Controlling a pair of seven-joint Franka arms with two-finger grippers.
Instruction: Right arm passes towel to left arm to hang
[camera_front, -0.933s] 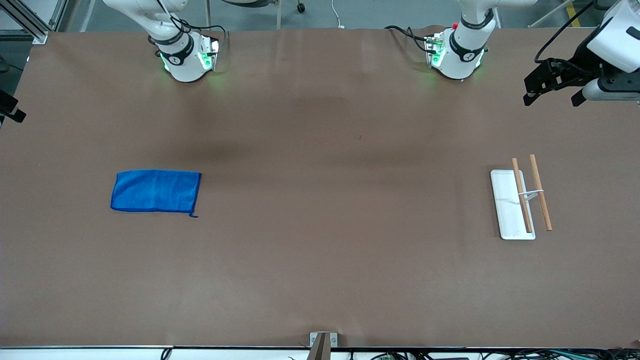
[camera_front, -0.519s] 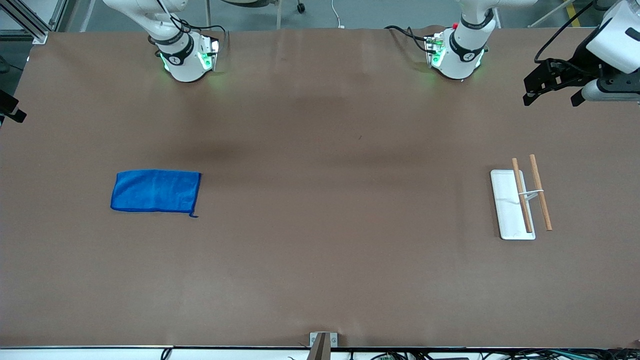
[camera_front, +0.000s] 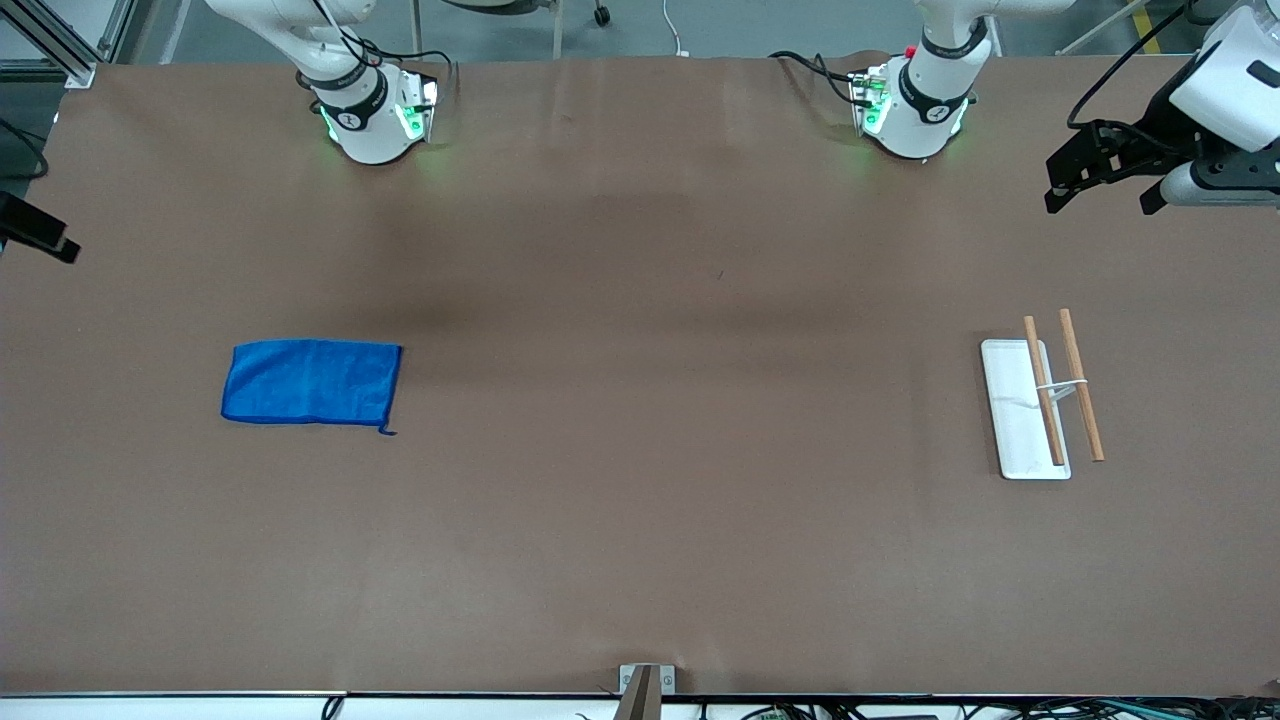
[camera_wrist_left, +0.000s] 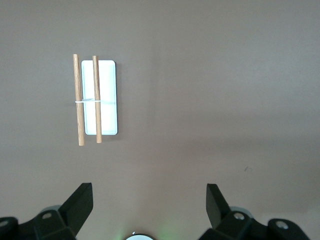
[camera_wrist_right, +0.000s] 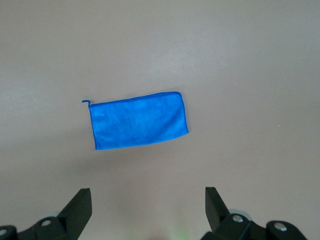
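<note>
The blue towel (camera_front: 311, 384) lies flat on the brown table toward the right arm's end, its little loop at one corner; the right wrist view shows the towel (camera_wrist_right: 139, 120) whole, well ahead of the fingers. My right gripper (camera_wrist_right: 147, 196) hangs open and empty, high over the table's edge at that end; in the front view only one black finger (camera_front: 40, 236) pokes in. My left gripper (camera_front: 1102, 200) is open and empty too, up in the air over the left arm's end of the table. In its own wrist view the left gripper (camera_wrist_left: 150, 190) has only bare table between its fingers.
A small rack (camera_front: 1040, 405) with a white base and two wooden rods stands toward the left arm's end, also seen as the rack (camera_wrist_left: 99, 104) in the left wrist view. Both arm bases (camera_front: 372, 110) (camera_front: 912, 105) stand along the table's farthest edge. A metal bracket (camera_front: 645, 680) sits at the nearest edge.
The right gripper's finger has come a little farther in over the table's edge and lower in the front view. The left gripper has barely shifted. The towel lies as before.
</note>
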